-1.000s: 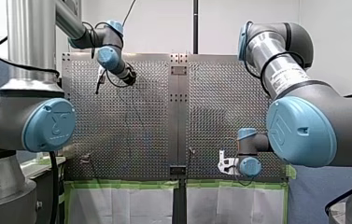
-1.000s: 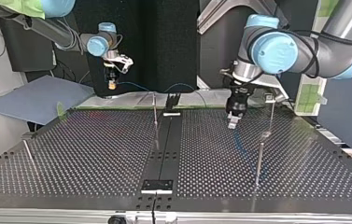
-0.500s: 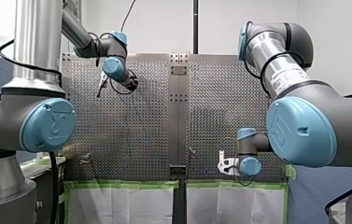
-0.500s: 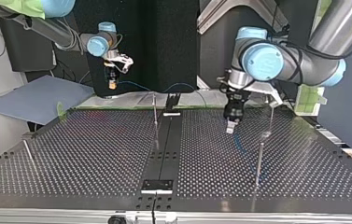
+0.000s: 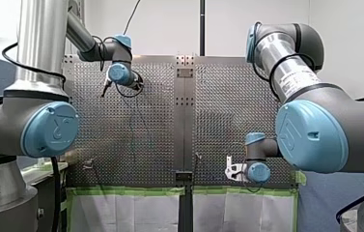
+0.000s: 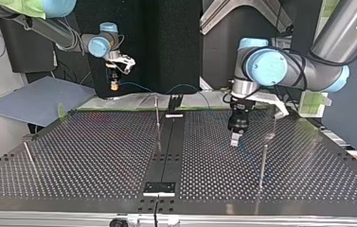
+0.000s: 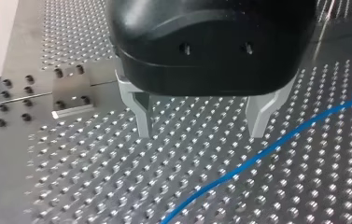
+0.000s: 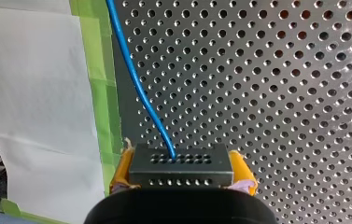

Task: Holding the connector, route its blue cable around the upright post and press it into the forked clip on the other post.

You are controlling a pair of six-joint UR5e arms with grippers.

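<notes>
In the right wrist view my right gripper (image 8: 181,163) is shut, its yellow pads (image 8: 120,172) clamped on a dark grey connector (image 8: 181,171). The blue cable (image 8: 134,77) leaves the connector and runs ahead over the perforated plate. At the top view's left this gripper (image 6: 114,84) hangs above the table's far edge. My left gripper (image 7: 201,122) is open, its metal fingers (image 7: 142,112) empty just over the plate, with the blue cable (image 7: 257,156) lying slightly ahead of them. In the top view it (image 6: 235,138) points down right of centre, near a thin upright post (image 6: 263,163).
More thin posts stand on the plate: one near the centre strip (image 6: 157,118), one at the far right (image 6: 274,118), one leaning at the left (image 6: 28,157). Green tape (image 8: 101,74) and white sheeting (image 8: 33,107) border the plate's edge by my right gripper.
My left gripper has come lower and nearer in the top view, and its wrist has turned. My right arm has stayed still with the connector.
</notes>
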